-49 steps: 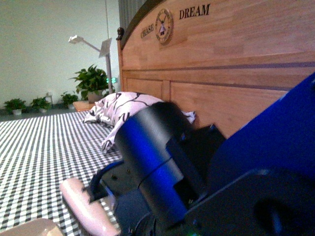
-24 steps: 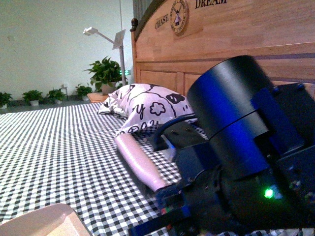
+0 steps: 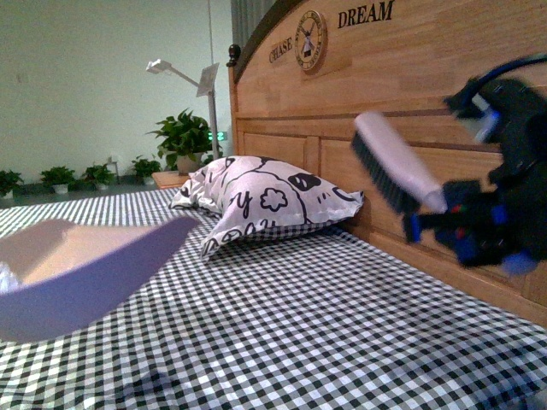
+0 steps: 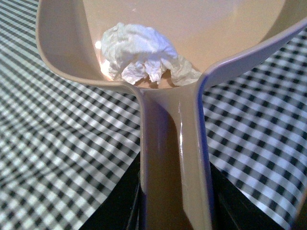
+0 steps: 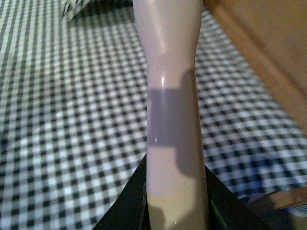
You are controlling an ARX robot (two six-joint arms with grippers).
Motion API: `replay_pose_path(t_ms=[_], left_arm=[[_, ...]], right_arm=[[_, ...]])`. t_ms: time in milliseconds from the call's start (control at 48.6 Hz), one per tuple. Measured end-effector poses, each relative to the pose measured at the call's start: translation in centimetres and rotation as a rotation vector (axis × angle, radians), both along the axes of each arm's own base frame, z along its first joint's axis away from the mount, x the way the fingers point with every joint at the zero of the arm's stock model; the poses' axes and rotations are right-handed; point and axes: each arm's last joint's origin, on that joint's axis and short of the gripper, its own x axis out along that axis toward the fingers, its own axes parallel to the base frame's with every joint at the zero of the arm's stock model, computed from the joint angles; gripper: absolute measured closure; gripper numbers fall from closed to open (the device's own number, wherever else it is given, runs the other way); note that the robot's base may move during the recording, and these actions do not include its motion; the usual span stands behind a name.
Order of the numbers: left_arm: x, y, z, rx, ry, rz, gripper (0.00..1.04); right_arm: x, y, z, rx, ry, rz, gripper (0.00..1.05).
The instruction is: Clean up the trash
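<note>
Jaws on dustpan [image 4: 172, 158] (trash [image 4: 144, 60] inside), brush [image 3: 395, 166].

Bedroom with a checked bed and wooden headboard

A black-and-white patterned pillow [image 3: 273, 201] lies on the checkered bedsheet [image 3: 282, 325] against the wooden headboard [image 3: 410, 102], which bears a round clock emblem [image 3: 309, 40] and the word DREAM; potted plants [image 3: 184, 137] and a white floor lamp [image 3: 192, 81] stand beyond the bed

Crumpled white paper [image 4: 144, 60] lies in a glossy smooth plastic dustpan [image 4: 172, 153] over checked cloth [image 3: 299, 325], away from a polished wooden headboard [image 3: 410, 77].
</note>
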Motion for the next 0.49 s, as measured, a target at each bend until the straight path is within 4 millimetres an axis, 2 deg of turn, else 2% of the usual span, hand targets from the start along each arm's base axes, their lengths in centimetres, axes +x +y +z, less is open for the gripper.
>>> replay_pose_path(t_ms=[82, 185, 309, 391, 494], left_arm=[[-0.2, 0.1, 1.6, 0.0, -0.069, 0.086, 0.77], [-1.0, 0.0, 3.4, 0.008, -0.147, 0.173, 0.77], [-2.8, -0.4, 4.9, 0.003, -0.219, 0.258, 0.77], [-4.4, -0.8, 5.3, -0.019, -0.236, 0.285, 0.77], [-6.1, -1.1, 5.5, -0.036, -0.255, 0.303, 0.77]], right_arm=[[-1.1, -1.4, 2.2, 0.051, -0.07, -0.028, 0.85], [-3.7, -2.2, 4.8, 0.09, -0.161, -0.016, 0.85], [-7.0, -2.9, 6.5, 0.116, -0.239, -0.001, 0.85], [-9.4, -3.6, 7.4, 0.13, -0.294, -0.014, 0.85], [-11.3, -4.3, 8.2, 0.141, -0.344, -0.023, 0.85]])
